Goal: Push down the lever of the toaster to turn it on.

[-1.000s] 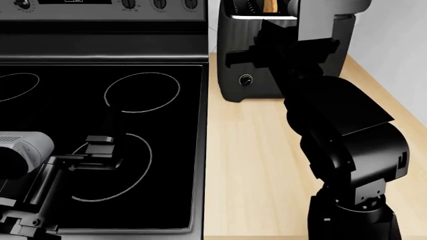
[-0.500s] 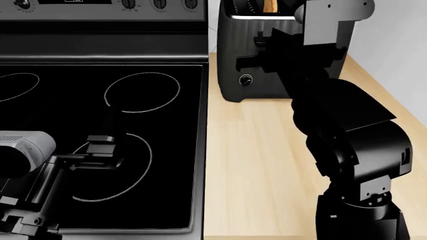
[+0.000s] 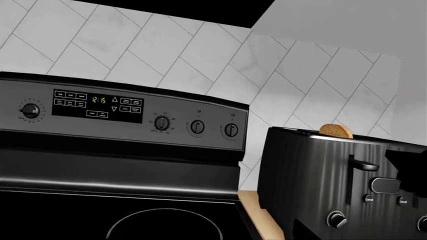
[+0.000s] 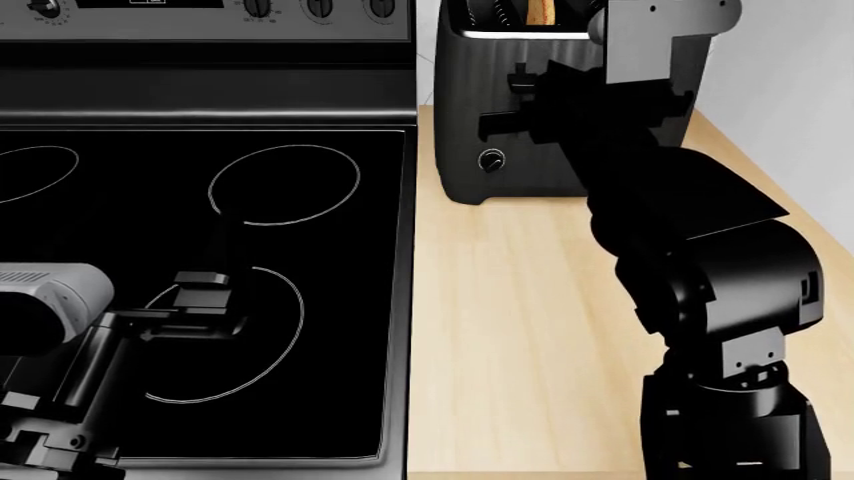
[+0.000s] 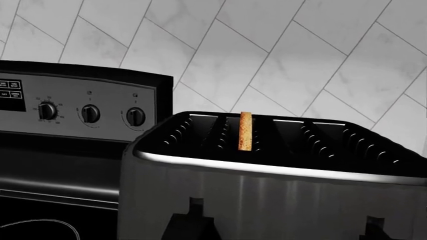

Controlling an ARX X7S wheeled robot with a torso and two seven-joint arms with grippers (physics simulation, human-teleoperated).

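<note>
The black toaster (image 4: 467, 100) stands on the wooden counter to the right of the stove, with a slice of toast (image 5: 245, 131) in one slot. The lever (image 3: 365, 165) is a black tab high in its slot, left of the two; it also shows in the right wrist view (image 5: 194, 225). My right gripper (image 4: 502, 122) is against the toaster's front at the lever's side, just above a round knob (image 4: 491, 160). Its jaws are dark on dark. My left gripper (image 4: 200, 298) hovers over the stove top, far from the toaster.
A black glass stove top (image 4: 307, 330) with ring burners fills the left. Its control panel with knobs (image 3: 197, 126) stands at the back. The matching right-hand tab (image 5: 373, 229) is on the toaster. A tiled wall lies behind. The wooden counter (image 4: 507, 330) runs toward me.
My right arm has shifted to the right, and its gripper has slid right and slightly down across the toaster's front. The left arm has not moved.
</note>
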